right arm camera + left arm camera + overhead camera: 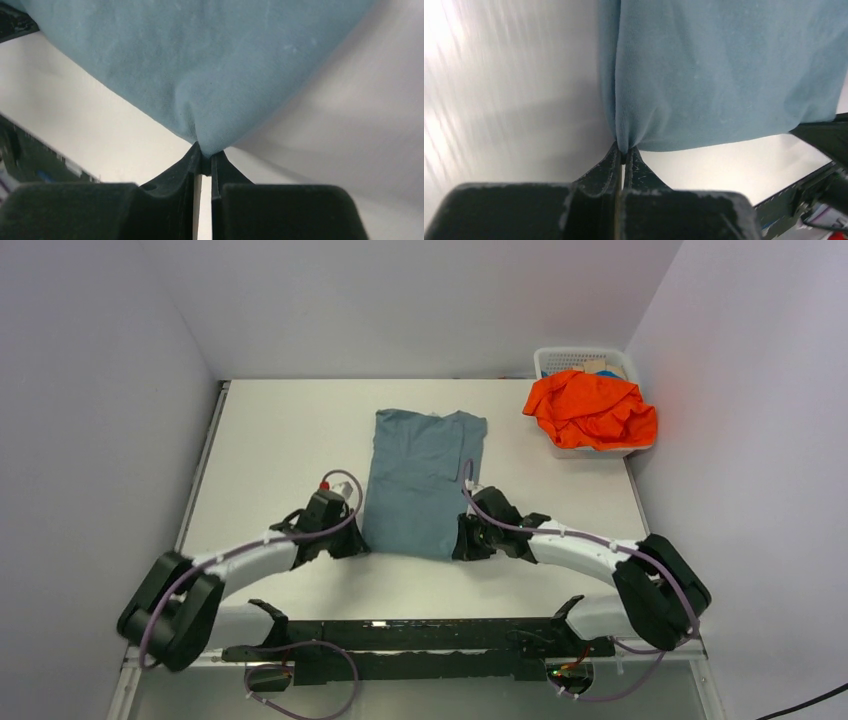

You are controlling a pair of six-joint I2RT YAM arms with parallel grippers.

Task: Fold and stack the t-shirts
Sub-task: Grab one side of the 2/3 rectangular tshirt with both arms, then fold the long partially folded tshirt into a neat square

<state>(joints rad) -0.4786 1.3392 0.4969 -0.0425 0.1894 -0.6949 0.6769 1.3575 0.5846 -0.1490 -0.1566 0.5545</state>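
Nearest the lens, we find the left gripper [623, 155] clenched on the 7 o'clock corner of the blue-grey t-shirt [425, 475], cloth bunched into its tips. The right gripper [205, 152] is likewise pinched on the 5 o'clock corner, a small peak of fabric drawn up between its tips. We note the shirt lies flat as a narrow rectangle at mid-table, neck end toward 12 o'clock, near hem toward 6 o'clock. We judge the step in hand to be dragging the shirt toward the near edge of the table. To do it well, we recommend moving both corners together and level, keeping the hem taut between them, drawing it straight toward 6 o'clock, and letting go only once the shirt is close to that edge; uneven pull would likely skew the shirt. The orange t-shirt [590, 410] sits crumpled at 2 o'clock, heaped over the white basket [560, 358] at the far corner of the table [290, 430], not yet folded.
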